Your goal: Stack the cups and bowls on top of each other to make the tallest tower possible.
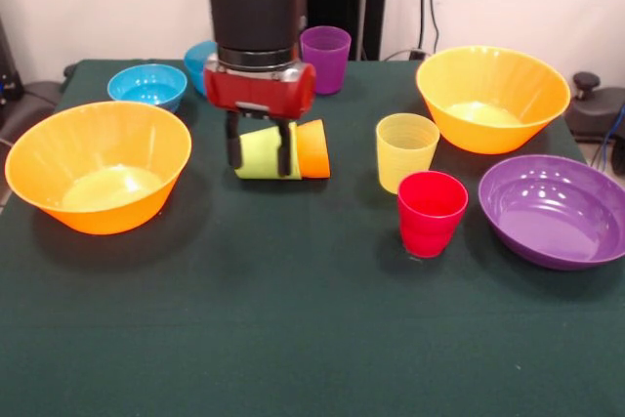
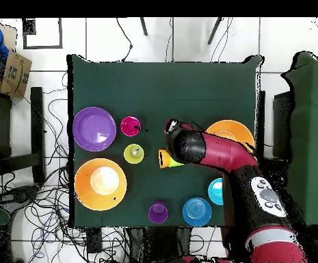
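My gripper (image 1: 260,153) hangs low over the table's middle, its fingers apart and still clear of a lime green cup (image 1: 262,167) lying on its side. An orange cup (image 1: 312,148) lies on its side nested in the green cup's right end; both also show in the overhead view (image 2: 163,159). The yellow cup (image 1: 405,150), red cup (image 1: 431,212) and purple cup (image 1: 325,58) stand upright, apart from each other. Two large orange bowls (image 1: 98,168) (image 1: 493,95), a purple bowl (image 1: 555,210), a cyan bowl (image 1: 146,85) and a deeper blue bowl (image 1: 200,61), partly behind the arm, sit singly. Nothing else is stacked.
The arm (image 2: 216,154) reaches across the table from the robot's side. The green table (image 1: 293,339) has open cloth along its front edge in the front view. Cables lie on the floor around it (image 2: 45,205).
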Available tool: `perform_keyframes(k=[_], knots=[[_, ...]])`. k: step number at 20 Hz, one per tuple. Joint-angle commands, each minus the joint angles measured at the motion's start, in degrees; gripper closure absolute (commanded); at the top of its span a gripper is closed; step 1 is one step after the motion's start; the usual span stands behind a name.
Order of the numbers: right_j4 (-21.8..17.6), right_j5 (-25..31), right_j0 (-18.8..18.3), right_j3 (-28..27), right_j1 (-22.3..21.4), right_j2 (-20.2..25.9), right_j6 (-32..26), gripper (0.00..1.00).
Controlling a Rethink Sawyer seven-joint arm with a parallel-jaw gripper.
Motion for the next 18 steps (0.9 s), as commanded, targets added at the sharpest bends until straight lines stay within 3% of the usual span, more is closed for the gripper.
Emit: perform_keyframes(k=[1,18], knots=[[3.05,-5.23,3.88,1.24,3.80,-1.95,13.06,0.00],[8.03,-7.48,11.35,0.23,5.77,-6.98,19.27,0.00]])
